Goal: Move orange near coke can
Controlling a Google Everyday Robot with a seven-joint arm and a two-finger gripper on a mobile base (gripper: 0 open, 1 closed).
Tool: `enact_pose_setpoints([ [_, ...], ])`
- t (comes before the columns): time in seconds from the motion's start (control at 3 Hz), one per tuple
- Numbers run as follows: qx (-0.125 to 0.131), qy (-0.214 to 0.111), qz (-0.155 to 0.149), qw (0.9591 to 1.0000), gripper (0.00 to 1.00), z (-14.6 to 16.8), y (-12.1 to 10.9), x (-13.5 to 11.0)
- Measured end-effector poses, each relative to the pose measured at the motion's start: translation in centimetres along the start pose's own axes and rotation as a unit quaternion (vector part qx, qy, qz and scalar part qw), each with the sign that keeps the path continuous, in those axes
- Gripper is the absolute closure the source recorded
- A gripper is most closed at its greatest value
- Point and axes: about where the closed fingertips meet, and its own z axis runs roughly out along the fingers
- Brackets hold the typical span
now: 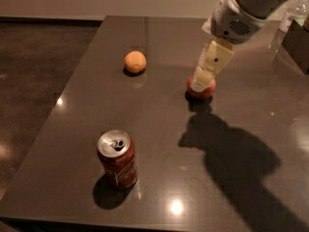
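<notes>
The orange [134,61] sits on the dark table [159,144] toward the far left. The coke can [117,159] stands upright near the front left, its silver top and pull tab facing up. My gripper [202,79] hangs from the arm at the upper right, over the table's middle right. It stands in front of the red apple [205,90] and hides most of it. The gripper is well to the right of the orange and far behind and right of the can.
The red apple lies right of centre, under the gripper. A clear plastic bottle [289,18] and a dark box [297,45] stand at the far right edge. The arm's shadow falls across the front right of the table. The floor lies left of the table edge.
</notes>
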Motion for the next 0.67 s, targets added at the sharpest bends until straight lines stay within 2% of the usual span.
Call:
enact_pose_setpoints([
  [0.33, -0.005, -0.016, 0.008, 0.9998, 0.0, 2.3, -1.4, -2.9],
  [0.67, -0.01, -0.034, 0.018, 0.9992, 0.0, 6.4, -3.0, -6.2],
])
